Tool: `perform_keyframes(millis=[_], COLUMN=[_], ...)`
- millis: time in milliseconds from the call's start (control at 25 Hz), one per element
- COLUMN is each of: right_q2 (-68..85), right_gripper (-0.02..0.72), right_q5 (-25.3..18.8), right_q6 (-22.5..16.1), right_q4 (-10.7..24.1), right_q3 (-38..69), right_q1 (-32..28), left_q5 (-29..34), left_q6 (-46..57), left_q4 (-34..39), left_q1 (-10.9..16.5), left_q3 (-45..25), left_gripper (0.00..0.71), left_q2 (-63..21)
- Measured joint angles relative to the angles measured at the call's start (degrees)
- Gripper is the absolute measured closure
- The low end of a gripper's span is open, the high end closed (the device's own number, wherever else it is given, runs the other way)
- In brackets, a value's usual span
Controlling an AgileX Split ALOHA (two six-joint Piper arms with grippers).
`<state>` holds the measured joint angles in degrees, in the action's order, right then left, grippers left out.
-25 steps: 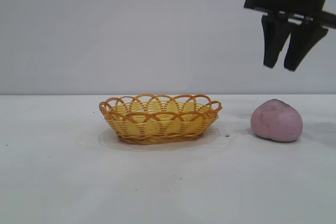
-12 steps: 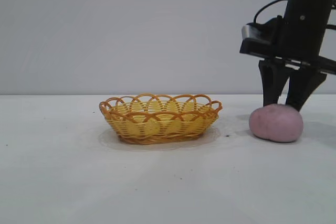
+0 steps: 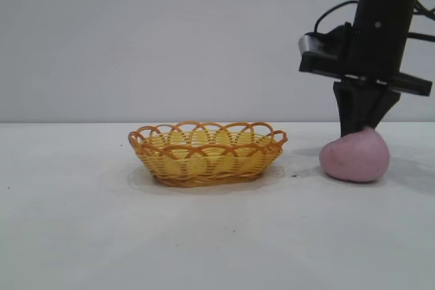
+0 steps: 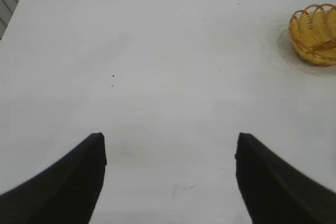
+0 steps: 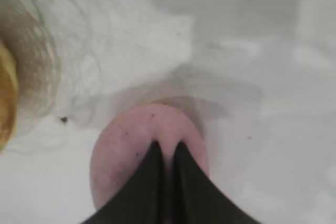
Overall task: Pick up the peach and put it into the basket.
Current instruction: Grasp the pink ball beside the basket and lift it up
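Your right gripper (image 3: 359, 129) points almost straight down at the far right of the white table (image 3: 217, 236), and its two black fingers (image 5: 152, 182) are drawn nearly together, with only a thin sliver of space between them. They are pinching the top of the dull pinkish-mauve, rounded peach (image 3: 355, 157), which bulges up into a small ridge between the tips. The wrist camera shows this best: the fingers come down side by side onto the crown of the peach (image 5: 142, 150), and the soft pink surface creases where they meet it. The peach sits directly under that hand, with its underside on the table. From the pictures you cannot tell how firmly the pinch holds.

The shallow oval basket of yellow-orange woven strands with a looped, scalloped rim (image 3: 207, 153) stands on the table off to the side of the right hand, toward the middle of the table, near the peach but clearly apart from it, with bare tabletop between them. In the right wrist view only a blurred yellow edge of it (image 5: 6, 93) shows.

Your left gripper (image 4: 168, 166) is out of the exterior view; its own camera shows its two dark fingers (image 4: 68, 187) spread wide over bare table, gripping nothing. The basket (image 4: 315, 35) lies well ahead of that hand and off to one side.
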<state>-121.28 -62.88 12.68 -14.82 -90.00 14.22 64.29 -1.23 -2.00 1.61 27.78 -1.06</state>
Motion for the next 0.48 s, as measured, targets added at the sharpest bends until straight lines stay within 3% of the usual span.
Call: perform_keyframes(millis=[120,320,480], right_q2=[2.8,6.2,6.4], right_gripper=[0.703,0.703,0.703], right_q5=[-1.9,-6.2,-6.9], right_q6=[0.0,0.0,0.0], right_q4=[0.3,-6.6,-7.6], right_q3=[-4.0,-10.1,-10.9], right_q1=[0.3,0.7,4.2], left_q5=[0.0,0.0,0.0], left_q6=[0.0,0.0,0.0], left_q4=[0.0,0.0,0.0], left_q1=[0.0,0.0,0.0], left_q3=[0.0,0.0,0.0], left_gripper=[0.249,0.249,0.249], left_q2=[0.0,0.0,0.0])
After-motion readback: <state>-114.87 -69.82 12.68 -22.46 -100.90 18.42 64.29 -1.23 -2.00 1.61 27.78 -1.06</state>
